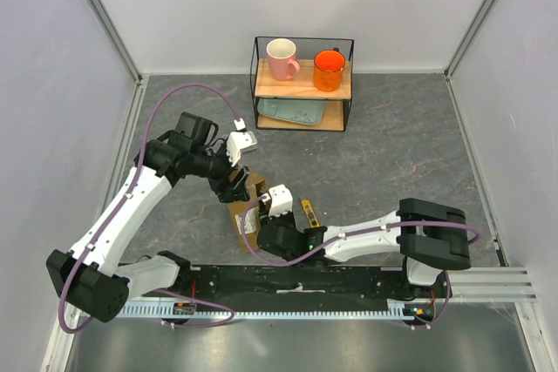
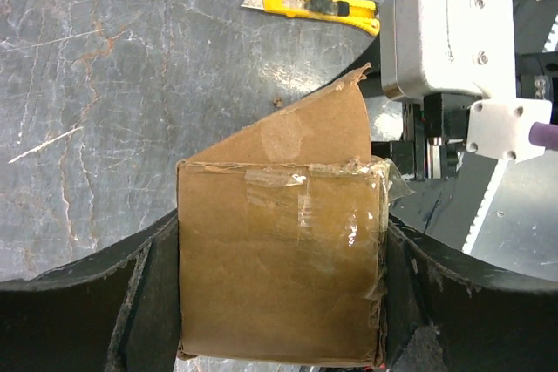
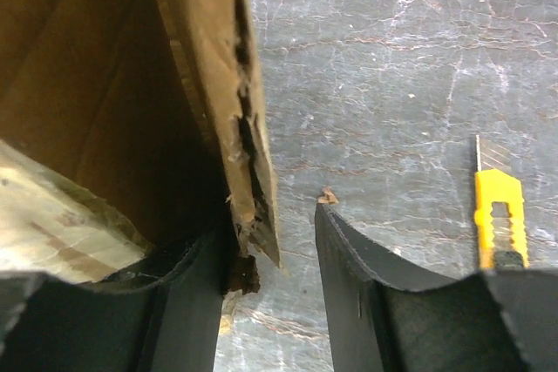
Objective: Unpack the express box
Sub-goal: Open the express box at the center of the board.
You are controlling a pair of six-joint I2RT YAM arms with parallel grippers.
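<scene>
Express box (image 1: 237, 213) is held tilted above the grey marbled table (image 1: 392, 154), a short way ahead of the rail that carries the two arm bases, slightly left of the middle. It is brown cardboard with crinkled clear tape (image 2: 296, 206) across its top.

The right gripper (image 3: 268, 219) reaches in from the right. Its jaws stand apart around the torn edge of a raised flap (image 3: 209, 58). One finger sits close against the inner side of the flap, and bare table shows between the flap and the other finger, so nothing is pinched.

A yellow utility knife (image 1: 307, 213) lies on the table just to the right of the express box, apart from it.

At the far end of the box, the left gripper (image 2: 283, 219) comes down and straddles its width. Its jaws are set wide, with a black finger pressed against each side wall, clamping the box.

Well beyond, against the back wall, stands a wire rack (image 1: 303, 91). A pink mug (image 1: 281, 60) and an orange mug (image 1: 329, 70) sit on its upper shelf, and a pale green tray (image 1: 292, 112) on the lower one.
</scene>
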